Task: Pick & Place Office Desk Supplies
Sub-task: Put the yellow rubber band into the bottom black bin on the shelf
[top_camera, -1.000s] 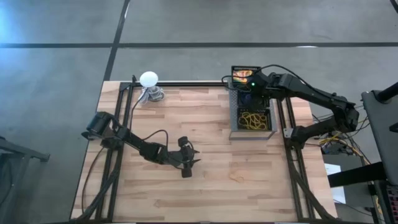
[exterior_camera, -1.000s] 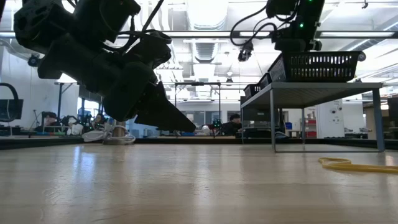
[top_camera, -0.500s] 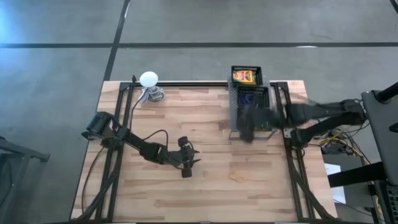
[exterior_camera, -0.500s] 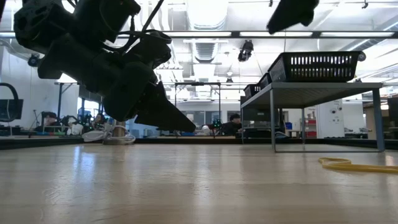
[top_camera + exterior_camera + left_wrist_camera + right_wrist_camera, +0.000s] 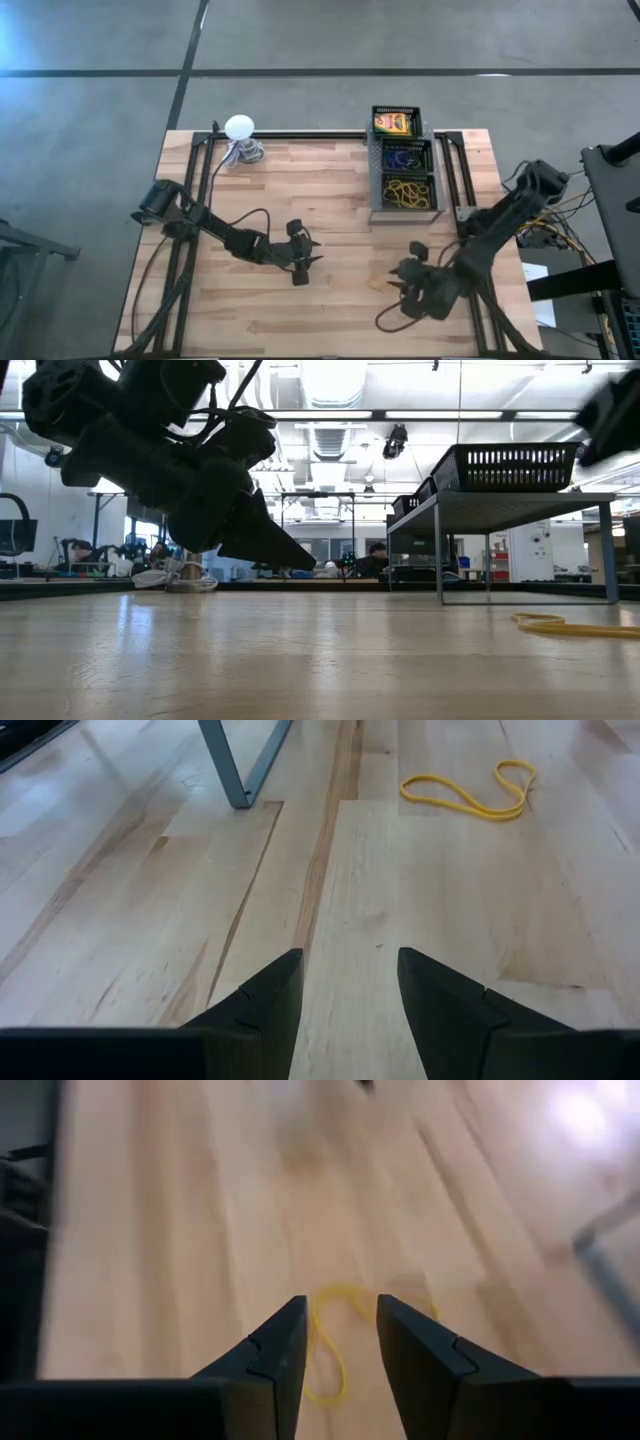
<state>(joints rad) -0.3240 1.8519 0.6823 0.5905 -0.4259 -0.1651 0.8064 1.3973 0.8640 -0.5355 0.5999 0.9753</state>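
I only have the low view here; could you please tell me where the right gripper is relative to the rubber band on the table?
Observer: The right gripper is over the front right of the table, pointed at the loose rubber band, which shows between its open fingers.
Operator: Thank you. Is it holding anything?
Observer: No, nothing sits between the fingers; the band lies flat on the wood.
Operator: And the left gripper?
Observer: The left gripper is open and empty at mid-table.
Operator: What is in the tray?
Observer: The tray holds a yellow box, coloured rings and rubber bands.
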